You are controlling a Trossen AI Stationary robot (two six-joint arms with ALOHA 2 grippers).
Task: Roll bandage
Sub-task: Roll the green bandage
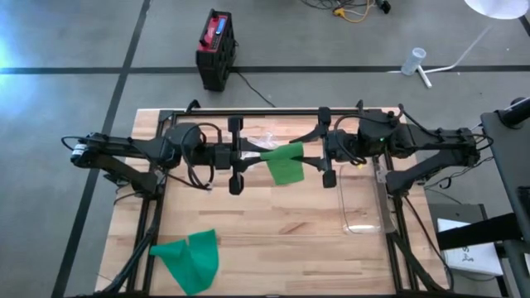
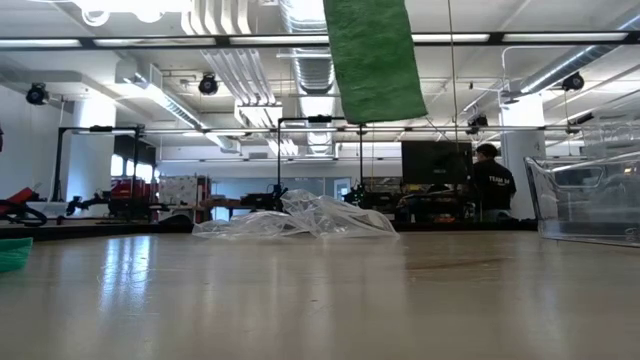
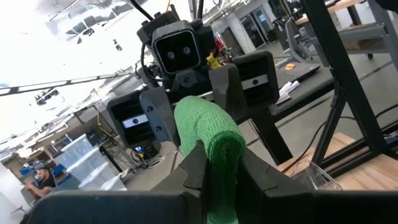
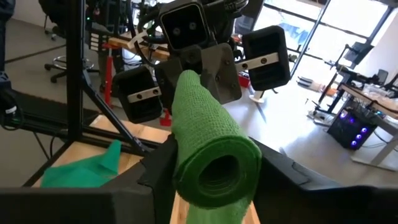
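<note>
Above a wooden table (image 1: 273, 223), two dark robot arms meet nose to nose over its far half, sharing a green bandage (image 1: 286, 162) held in mid-air between them. The left gripper (image 3: 214, 171) is clenched on one end of the bandage, the fabric pinched flat between its fingers; the right gripper (image 4: 208, 180) cradles the rolled end, its fingers on either side of a neat tube, though whether they are pressing it cannot be told. From table height, a loose tail of bandage hangs down well clear of the surface, so the rolling appears to be partly done, with that free length left to wind on. A clear plastic bin (image 1: 364, 203) stands at the right, crumpled clear wrapping (image 2: 300, 217) lies toward the table's far edge, and a second green bandage (image 1: 189, 258) lies unrolled near the front left corner.
</note>
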